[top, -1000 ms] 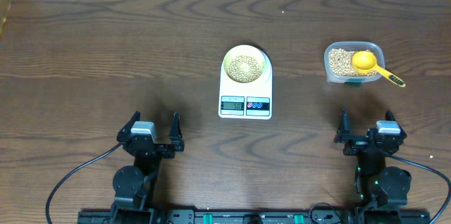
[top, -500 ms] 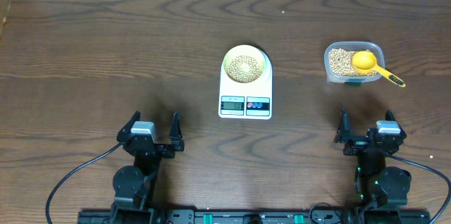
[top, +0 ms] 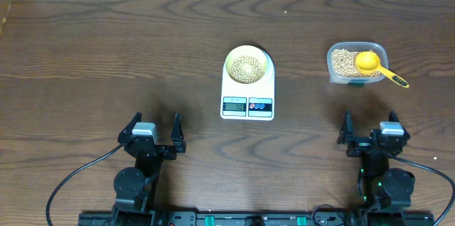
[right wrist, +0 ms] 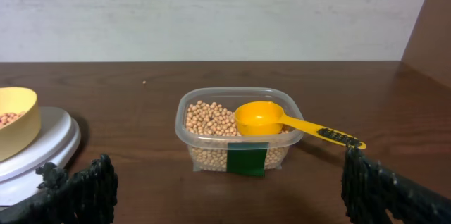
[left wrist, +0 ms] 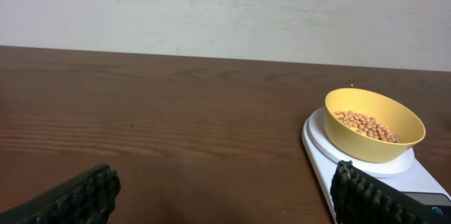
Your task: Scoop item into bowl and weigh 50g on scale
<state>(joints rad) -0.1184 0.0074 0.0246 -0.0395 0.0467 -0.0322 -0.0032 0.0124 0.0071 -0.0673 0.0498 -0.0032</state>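
Note:
The pale yellow bowl (top: 247, 65) (left wrist: 373, 125) stands on the white scale (top: 247, 102) (left wrist: 423, 182) at the table's middle and holds tan beans (top: 247, 67) (left wrist: 366, 125). The scale's edge also shows in the right wrist view (right wrist: 42, 143), with the bowl (right wrist: 14, 129) on it. More beans (top: 344, 61) (right wrist: 208, 118) fill a clear tub (top: 355, 62) (right wrist: 239, 157) at the right, with a yellow scoop (top: 377, 66) (right wrist: 282, 122) resting on it. My left gripper (top: 153, 132) (left wrist: 222, 196) and right gripper (top: 370, 130) (right wrist: 225, 196) are open and empty near the front edge.
A pale wall stands behind the table's far edge (left wrist: 211, 48). A brown panel (right wrist: 430, 27) rises at the right. Black cables (top: 71, 180) run from the arm bases at the front.

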